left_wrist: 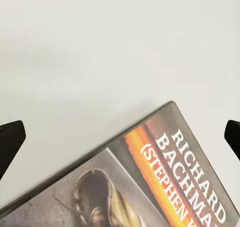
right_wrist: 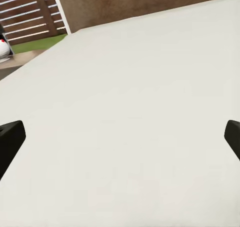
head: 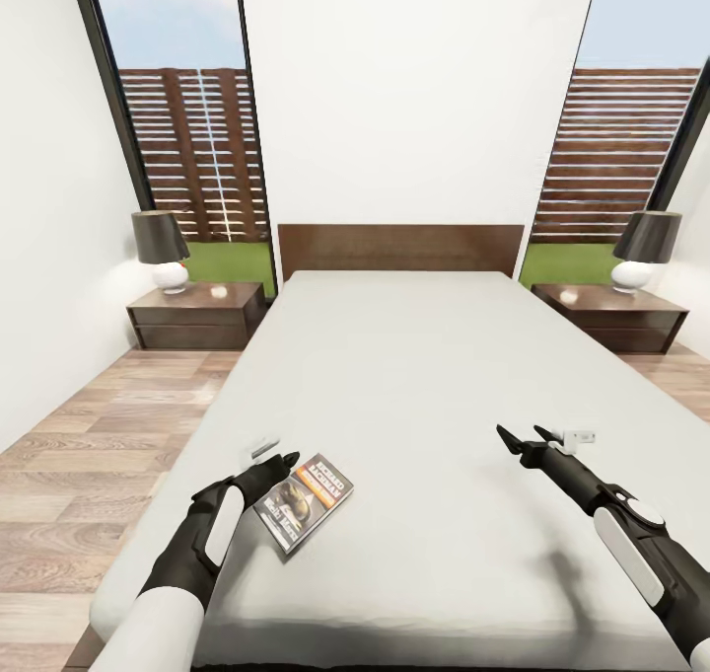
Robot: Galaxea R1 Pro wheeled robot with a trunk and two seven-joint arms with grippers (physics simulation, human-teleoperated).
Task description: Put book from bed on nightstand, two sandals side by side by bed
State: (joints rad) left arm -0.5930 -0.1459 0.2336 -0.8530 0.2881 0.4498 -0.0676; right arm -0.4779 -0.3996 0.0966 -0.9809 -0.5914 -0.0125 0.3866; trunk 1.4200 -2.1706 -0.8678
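Observation:
The book (head: 305, 501) lies flat on the pale-grey bed (head: 414, 376), near its foot on the left side. Its cover with "Richard Bachman" lettering and an orange band also fills part of the left wrist view (left_wrist: 150, 182). My left gripper (head: 286, 465) hovers open at the book's left edge, its fingertips (left_wrist: 10, 142) spread wide on either side of the cover. My right gripper (head: 523, 439) is open above bare mattress on the right, holding nothing. A nightstand (head: 197, 315) stands at each side of the headboard, the other nightstand (head: 611, 317) on the right. The sandals are out of view.
Each nightstand carries a white lamp with a dark shade (head: 163, 248), (head: 641, 248). Wood-plank floor (head: 99, 455) runs along the bed's left side between it and the white wall. Tall windows show a slatted fence behind.

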